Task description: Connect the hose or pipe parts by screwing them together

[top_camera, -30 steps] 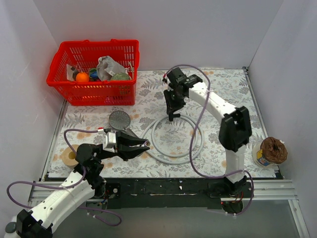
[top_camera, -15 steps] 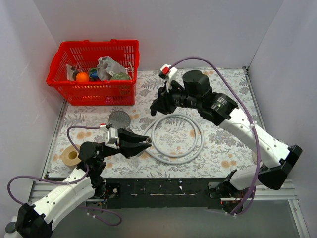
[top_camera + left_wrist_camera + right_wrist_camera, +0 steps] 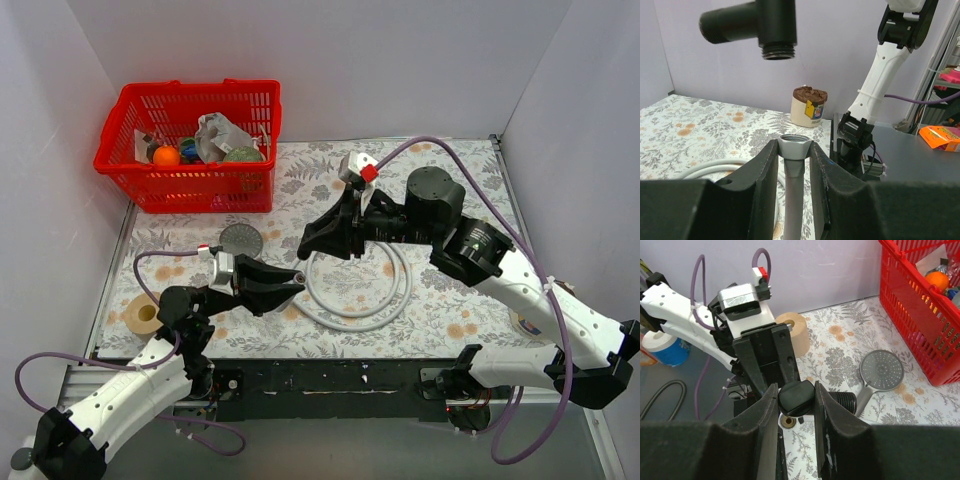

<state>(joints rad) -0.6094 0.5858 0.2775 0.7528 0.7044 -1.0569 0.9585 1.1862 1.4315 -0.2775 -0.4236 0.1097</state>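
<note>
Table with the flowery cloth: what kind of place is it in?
Probably a robot test booth, not a home: left arm and right arm bolted at the table edge, plain white walls close around, red basket of props.

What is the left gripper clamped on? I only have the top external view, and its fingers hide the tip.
Observer: In the left wrist view, the left gripper is shut on the hose end nut, its opening facing up.
Operator: And the other arm?
Observer: Its wrist view shows the right gripper shut on a black threaded fitting.
Operator: Joined yet?
Observer: No. From the left wrist, the fitting's threaded port hangs above the nut, a clear gap between.
</note>
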